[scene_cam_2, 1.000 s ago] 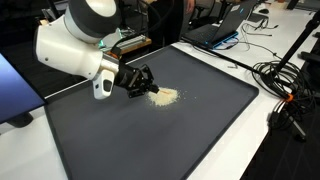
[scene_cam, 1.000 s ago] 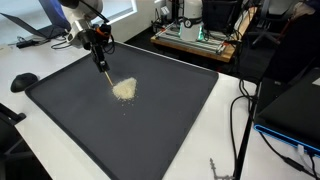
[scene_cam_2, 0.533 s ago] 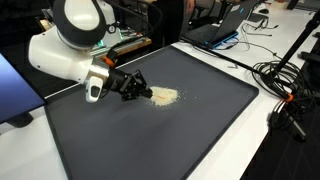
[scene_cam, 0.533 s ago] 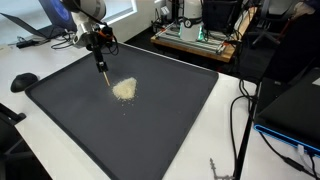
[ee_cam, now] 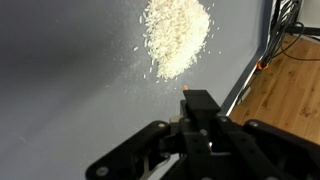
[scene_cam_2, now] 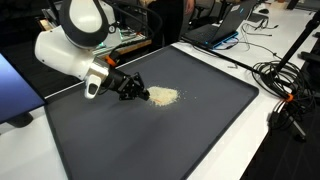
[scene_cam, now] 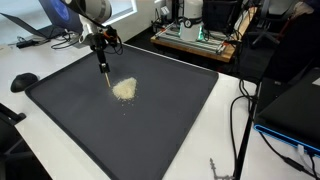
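Pinching a thin stick (scene_cam: 104, 70), the gripper (scene_cam: 100, 50) has its two fingers closed on the top end. The stick hangs over the big dark mat (scene_cam: 160, 120), and its low tip sits just beside the edge of the pile of grains (scene_cam: 124, 89). Its long line runs from the fingers down to the mat, leaning a bit, so the tip points down and toward the pile. I cannot tell if the tip touches the mat. Some things could go wrong, I think. A hard or fast push could fling grains far over the mat, and a few lie loose around the pile in the wrist view. Pushing down too hard could bend the stick or make it slip in the fingers. A stroke too high would pass over the grains.
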